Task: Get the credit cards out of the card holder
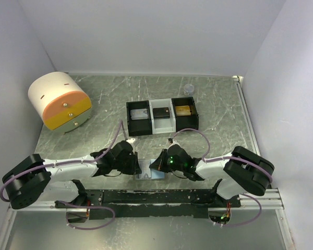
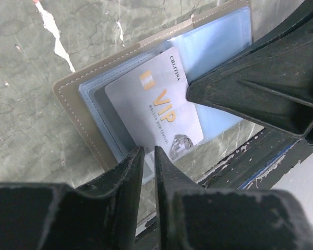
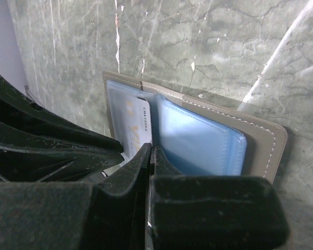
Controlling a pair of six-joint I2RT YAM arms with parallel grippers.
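Note:
The card holder (image 1: 150,175) lies open on the table near the front edge, between my two grippers. Its grey cover (image 2: 75,107) and pale blue lining show in the left wrist view. A silver credit card (image 2: 156,104) marked VIP sticks out of a pocket at a slant. My left gripper (image 2: 148,152) stands just at the card's lower edge, its jaws a narrow gap apart, with the card showing through the gap. My right gripper (image 3: 152,151) is shut and empty, with its tips down on the holder (image 3: 261,140) by the fold, next to the card (image 3: 141,122).
A black-and-white three-compartment tray (image 1: 129,119) stands behind the holder with a silver, a black and a gold card in it. A round white and orange drawer unit (image 1: 60,100) is at the back left. A small clear cup (image 1: 188,89) is at the back. A black rail (image 1: 161,197) runs along the front edge.

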